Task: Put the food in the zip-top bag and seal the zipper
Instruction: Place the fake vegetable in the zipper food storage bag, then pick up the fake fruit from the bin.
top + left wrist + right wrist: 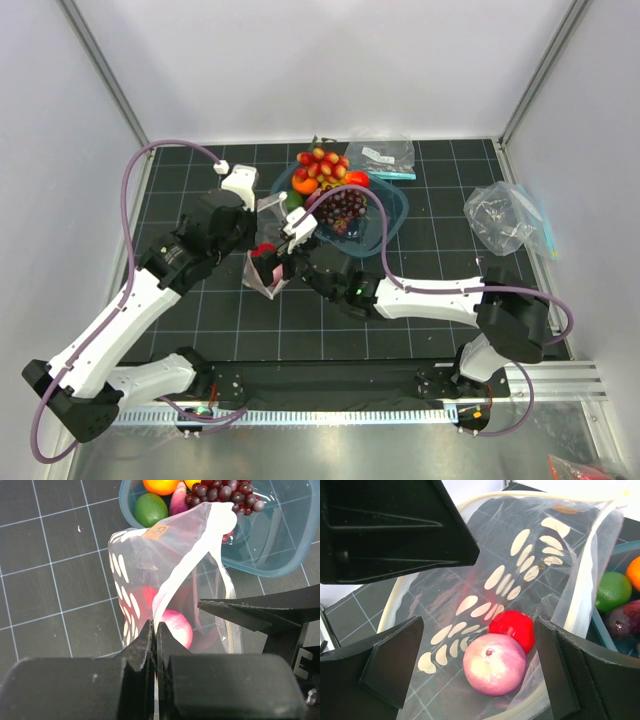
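Closest to the lens, the left gripper (pixel 155 630) has its jaws pressed together on the zip-top bag (pixel 135 565), pinching the plastic at the mouth edge, where the zipper (pixel 192 562) rises away from its fingertips. The right gripper (pixel 479 630) stands with jaws spread wide and nothing in its grasp, poised over the open mouth of the bag. The onion (pixel 494 664) and tomato (pixel 512 626) lie inside the bag, between and beneath its fingers, touching each other. The grape bunch (pixel 345 207) sits in the blue tray (pixel 280 555), beyond the left gripper and just past the bag. A lime (pixel 151 509) and an orange fruit (pixel 161 486) lie beside the grape bunch.
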Robot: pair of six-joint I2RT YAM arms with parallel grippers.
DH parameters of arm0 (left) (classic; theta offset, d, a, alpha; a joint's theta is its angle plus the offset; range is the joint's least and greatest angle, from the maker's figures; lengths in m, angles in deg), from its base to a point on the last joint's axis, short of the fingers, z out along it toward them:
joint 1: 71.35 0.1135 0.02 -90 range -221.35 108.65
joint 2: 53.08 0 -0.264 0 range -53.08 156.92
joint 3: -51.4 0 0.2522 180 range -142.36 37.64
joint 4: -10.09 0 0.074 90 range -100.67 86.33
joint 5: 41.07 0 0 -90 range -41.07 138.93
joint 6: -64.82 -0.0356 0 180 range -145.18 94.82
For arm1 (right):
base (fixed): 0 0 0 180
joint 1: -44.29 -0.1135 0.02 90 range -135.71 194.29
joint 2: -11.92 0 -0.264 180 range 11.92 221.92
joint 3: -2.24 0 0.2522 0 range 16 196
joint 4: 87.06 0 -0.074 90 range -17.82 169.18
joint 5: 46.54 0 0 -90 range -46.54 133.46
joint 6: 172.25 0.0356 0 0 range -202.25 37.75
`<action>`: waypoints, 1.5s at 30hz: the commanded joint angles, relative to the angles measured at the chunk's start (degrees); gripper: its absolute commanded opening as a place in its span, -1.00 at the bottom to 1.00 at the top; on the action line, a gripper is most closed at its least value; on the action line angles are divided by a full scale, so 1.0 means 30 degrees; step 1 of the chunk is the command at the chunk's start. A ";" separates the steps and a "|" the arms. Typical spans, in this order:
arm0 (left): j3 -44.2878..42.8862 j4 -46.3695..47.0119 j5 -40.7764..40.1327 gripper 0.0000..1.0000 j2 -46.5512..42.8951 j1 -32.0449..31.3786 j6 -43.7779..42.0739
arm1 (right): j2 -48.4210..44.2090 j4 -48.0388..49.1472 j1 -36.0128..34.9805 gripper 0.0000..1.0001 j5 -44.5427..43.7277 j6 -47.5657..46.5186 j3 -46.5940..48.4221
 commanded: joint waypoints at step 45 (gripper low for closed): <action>0.1471 0.1204 -0.1067 -1.00 -0.0703 0.0267 -0.0327 | 0.1834 -0.5564 1.1956 0.99 0.1713 1.1717 0.0634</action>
